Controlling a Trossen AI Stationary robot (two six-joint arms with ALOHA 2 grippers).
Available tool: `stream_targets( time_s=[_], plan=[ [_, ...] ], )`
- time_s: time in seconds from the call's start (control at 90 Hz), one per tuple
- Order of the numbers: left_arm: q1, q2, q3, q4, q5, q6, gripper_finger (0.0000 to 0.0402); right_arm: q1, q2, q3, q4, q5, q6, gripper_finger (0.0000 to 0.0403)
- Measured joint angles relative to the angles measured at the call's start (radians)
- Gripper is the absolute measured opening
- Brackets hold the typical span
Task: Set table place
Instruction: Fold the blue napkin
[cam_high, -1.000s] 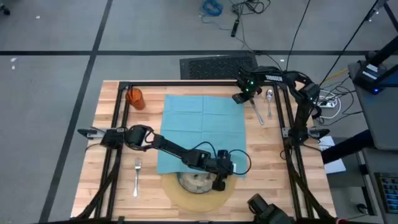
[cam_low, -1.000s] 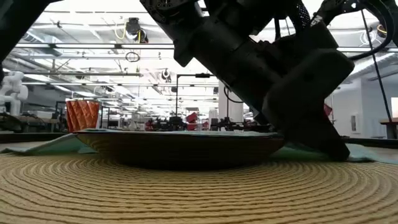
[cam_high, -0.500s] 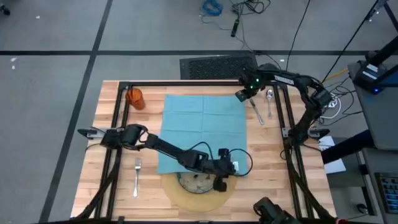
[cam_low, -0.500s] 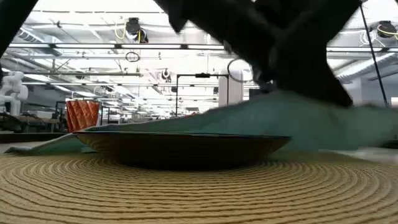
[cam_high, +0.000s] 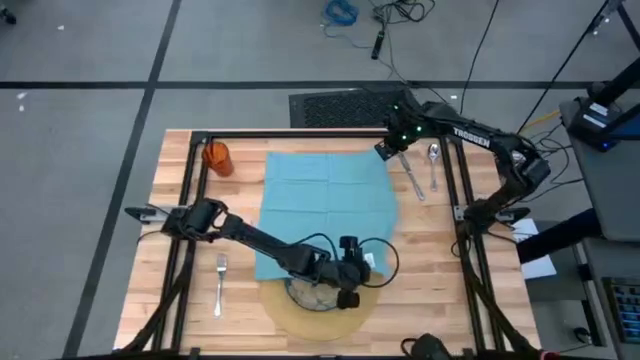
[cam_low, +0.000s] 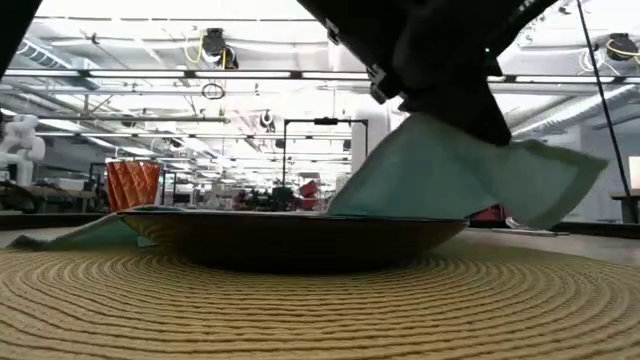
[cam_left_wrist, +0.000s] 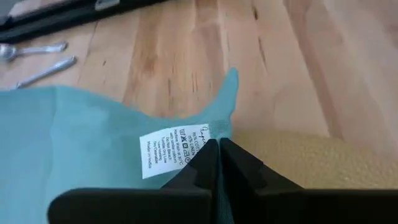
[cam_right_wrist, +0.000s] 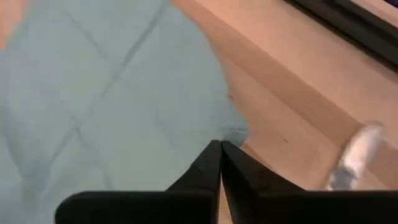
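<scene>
The left tool (cam_left_wrist: 217, 148) is clamped on the near corner of the teal napkin (cam_high: 325, 205), lifted beside the plate (cam_high: 312, 293). The right tool (cam_right_wrist: 219, 151) is clamped on the far corner. Done: one plate on one mat (cam_high: 315, 318). Left, as judged: napkin folding and placing of one fork (cam_high: 220, 283), knife (cam_high: 412, 180), spoon (cam_high: 433, 164) and orange cup (cam_high: 217, 156) on the table (cam_high: 425, 245).

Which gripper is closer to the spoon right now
The right gripper. It pinches the napkin's far corner just across the knife from the spoon. The left gripper holds the napkin's near corner over the plate, well away.
</scene>
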Motion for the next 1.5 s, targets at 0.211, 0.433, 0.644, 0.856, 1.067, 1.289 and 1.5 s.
stream_targets(
  time_s=[0.211,0.433,0.644,0.856,1.067,1.289,1.5],
  plan=[
    [-0.045,-0.013,0.000,-0.086,-0.130,-0.043,0.0000,0.051,0.003,0.025,0.091,-0.081,0.043,0.0000],
    [-0.066,-0.065,0.000,-0.178,-0.204,-0.102,0.0000,0.053,0.004,0.064,-0.081,0.077,0.038,0.0000],
    [-0.069,-0.092,-0.001,-0.240,-0.273,-0.122,0.0000,-0.002,0.020,-0.017,-0.119,0.101,0.026,0.0000],
    [-0.062,-0.093,-0.001,-0.300,-0.280,-0.162,0.0000,0.044,0.021,-0.127,-0.187,0.130,-0.295,0.0025],
    [-0.050,-0.093,-0.001,-0.327,-0.306,-0.174,0.0000,0.140,0.021,-0.179,-0.124,0.362,-0.412,0.0069],
    [-0.048,-0.109,-0.001,-0.336,-0.356,-0.174,0.0000,0.216,0.020,-0.227,-0.118,0.466,-0.603,0.0097],
    [-0.048,-0.133,-0.001,-0.407,-0.387,-0.220,0.0000,0.280,0.020,-0.295,-0.022,0.617,-0.737,0.0128]
  ],
)
